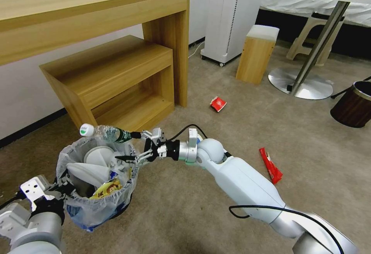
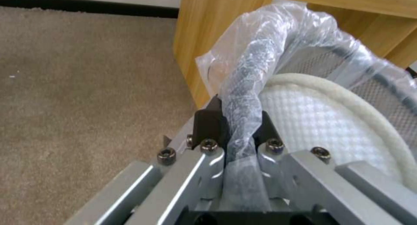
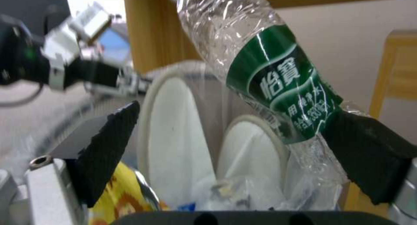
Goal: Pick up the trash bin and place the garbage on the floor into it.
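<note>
1. The trash bin (image 1: pixel 96 192), black with a crinkly whitish liner and some blue bag low down, is at the lower left of the head view, above the beige floor (image 1: pixel 216 157).
2. The left hand (image 1: pixel 58 189) is clenched on the bin's near rim; in the left wrist view its dark fingers (image 2: pixel 208 124) pinch the bag-wrapped rim (image 2: pixel 247 98) between them.
3. Inside the bin lie white slippers (image 1: pixel 96 161) and a yellow wrapper (image 1: pixel 108 188).
4. The right hand (image 1: pixel 135 145) reaches in from the right, at the bin's far rim.
5. A clear bottle (image 1: pixel 108 132) with a green label and white cap lies tilted over the bin's far edge, cap pointing away from the right hand.
6. In the right wrist view the bottle (image 3: pixel 269 72) rests against one dark finger (image 3: pixel 369 153), while the other finger (image 3: pixel 108 147) stands well apart from it, so the jaws are spread and released.
7. A red paper cup (image 1: pixel 218 103) lies on the floor near the wooden counter (image 1: pixel 96 10), and a red wrapper (image 1: pixel 270 165) lies just beside the right arm.
8. A brown wood-grain bin (image 1: pixel 353 105) stands at the right edge.
</note>
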Controlling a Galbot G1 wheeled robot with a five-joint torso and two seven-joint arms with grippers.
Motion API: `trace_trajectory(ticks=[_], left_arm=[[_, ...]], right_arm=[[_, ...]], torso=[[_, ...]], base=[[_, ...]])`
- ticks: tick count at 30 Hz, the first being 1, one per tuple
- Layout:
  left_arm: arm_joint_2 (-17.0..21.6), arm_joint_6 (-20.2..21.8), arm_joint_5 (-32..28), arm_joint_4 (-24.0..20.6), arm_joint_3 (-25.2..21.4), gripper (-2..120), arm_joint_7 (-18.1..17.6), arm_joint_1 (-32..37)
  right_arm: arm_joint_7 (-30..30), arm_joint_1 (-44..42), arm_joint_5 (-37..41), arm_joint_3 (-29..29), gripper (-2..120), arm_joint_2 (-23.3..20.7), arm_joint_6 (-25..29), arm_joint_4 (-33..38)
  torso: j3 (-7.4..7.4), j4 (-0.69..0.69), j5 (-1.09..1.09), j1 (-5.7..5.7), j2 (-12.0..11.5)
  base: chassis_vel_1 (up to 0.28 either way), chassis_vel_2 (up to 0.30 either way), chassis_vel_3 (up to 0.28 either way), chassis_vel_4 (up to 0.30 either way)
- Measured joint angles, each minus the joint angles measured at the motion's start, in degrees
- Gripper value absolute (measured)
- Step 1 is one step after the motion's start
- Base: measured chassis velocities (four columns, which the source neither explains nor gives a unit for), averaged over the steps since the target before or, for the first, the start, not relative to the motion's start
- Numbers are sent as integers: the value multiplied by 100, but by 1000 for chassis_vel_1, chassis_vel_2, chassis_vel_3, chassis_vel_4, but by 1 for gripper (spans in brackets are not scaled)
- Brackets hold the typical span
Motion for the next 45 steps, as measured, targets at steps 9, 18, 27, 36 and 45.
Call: trace_trajectory(ticks=[9,18,27,36,45], left_arm=[[-5,-4,-17,-57,-50,3,-1,85],[12,-13,-37,-57,-74,3,-1,131],[13,-15,-37,-58,-49,3,2,107],[-9,-25,-24,-58,-38,3,6,105],[-10,-26,-22,-60,-26,3,9,96]], right_arm=[[0,241,-191,-242,100,75,-99,-43],[225,383,-228,-474,100,252,-39,-169],[620,528,437,-777,100,476,327,-264],[288,444,507,-878,100,410,575,-152],[467,162,1123,-413,100,84,680,441]], torso=[[0,0,0,0,0],[0,0,0,0,0],[0,0,0,0,0],[0,0,0,0,0],[0,0,1,0,0]], base=[[0,0,0,0],[0,0,0,0],[0,0,0,0],[0,0,0,0],[0,0,0,0]])
